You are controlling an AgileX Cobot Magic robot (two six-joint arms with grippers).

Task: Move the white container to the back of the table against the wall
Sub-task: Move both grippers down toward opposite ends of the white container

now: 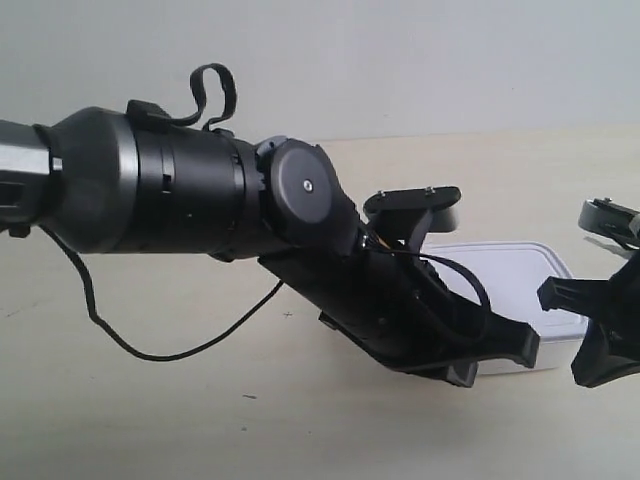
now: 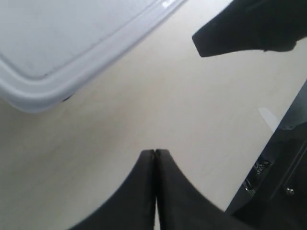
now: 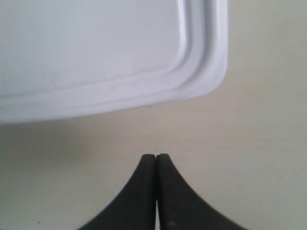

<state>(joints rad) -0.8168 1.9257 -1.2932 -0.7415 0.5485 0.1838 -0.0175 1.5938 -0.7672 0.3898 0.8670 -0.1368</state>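
The white container (image 1: 510,275) lies flat with its lid on, on the table (image 1: 180,420) at the exterior view's right, well short of the wall (image 1: 400,60). The arm at the exterior view's left (image 1: 330,250) reaches across its near side and hides part of it. The arm at the exterior view's right (image 1: 600,330) stands just beside its right end. My left gripper (image 2: 156,151) is shut and empty over bare table, a short way from a corner of the container (image 2: 62,43). My right gripper (image 3: 156,155) is also shut and empty, close to another corner of the container (image 3: 96,52).
A black cable (image 1: 150,345) hangs from the big arm and loops over the table at the left. In the left wrist view, dark parts of the other arm (image 2: 249,28) show beside the container. Tiny dark specks (image 1: 250,397) dot the tabletop.
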